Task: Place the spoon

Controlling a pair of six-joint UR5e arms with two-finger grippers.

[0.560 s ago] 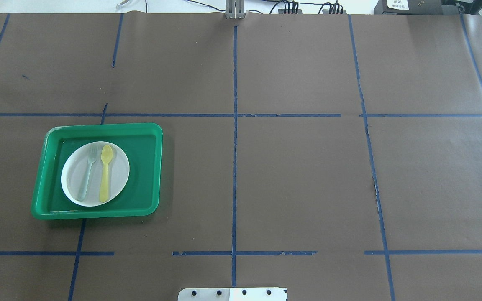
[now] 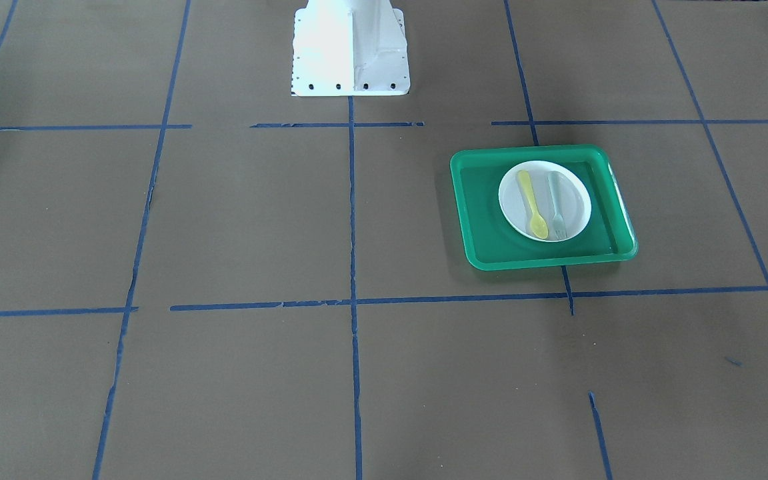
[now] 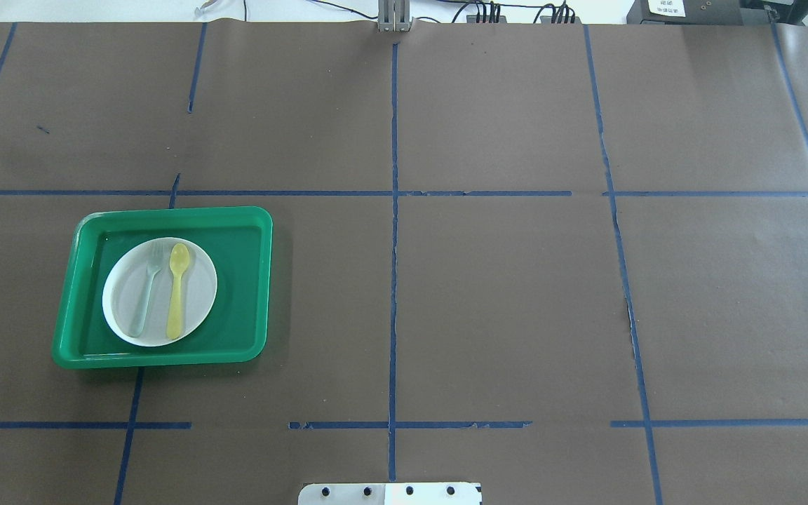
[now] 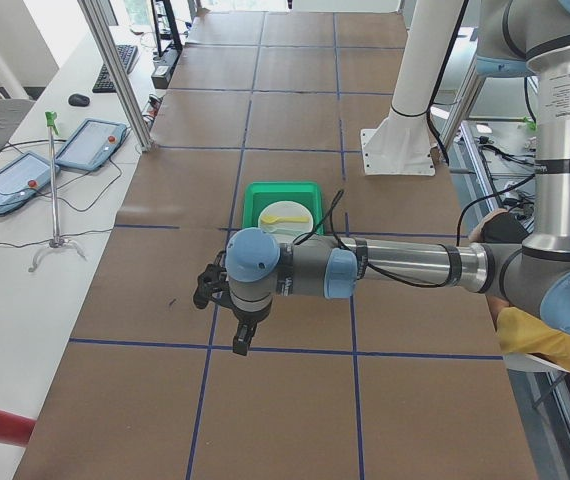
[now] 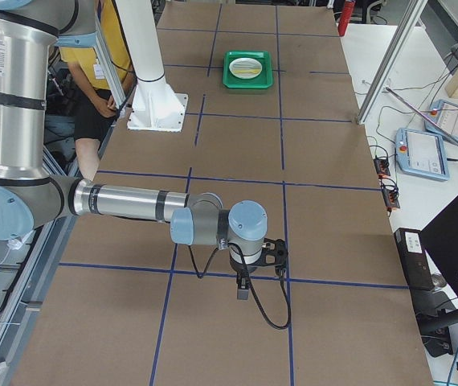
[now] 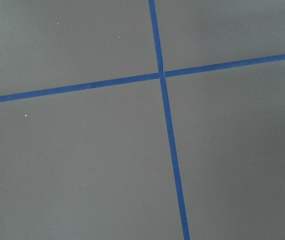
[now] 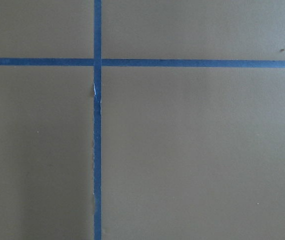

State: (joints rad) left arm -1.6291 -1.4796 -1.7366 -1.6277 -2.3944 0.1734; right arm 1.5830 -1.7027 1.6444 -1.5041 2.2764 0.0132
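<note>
While both arms hang over bare worktop (image 3: 502, 301), well apart from the tray (image 3: 239, 308), I judge that the left one is already reaching for the spoon. The spoon (image 3: 177, 291) lies on the plate (image 3: 199, 298), waiting to be fetched.

Location: seen from over the robot's shoulders, the plate sits inside the tray on the left half of the worktop. The spoon lies just right of the fork (image 3: 145, 294), roughly parallel to it, its bowl at the far end.

Left tool (image 4: 237, 345) and right tool (image 5: 243, 292) point downward and show only in the side views, so I cannot tell whether either is spread or closed. Both wrist cameras show only paper and crossing tape (image 6: 161, 75).

Next move: I would keep sending the left arm, the nearer one, to the tray, then lower its tool astride the slim handle, clear of the fork alongside.

Materials:
- Spoon: yellow plastic, straight handle, oval bowl.
- Fork: pale grey-green plastic, tined.
- Plate: white, round, smooth.
- Tray: glossy green, rectangular, with rounded corners and a raised lip.
- Worktop: matte brown paper gridded with blue tape.
</note>
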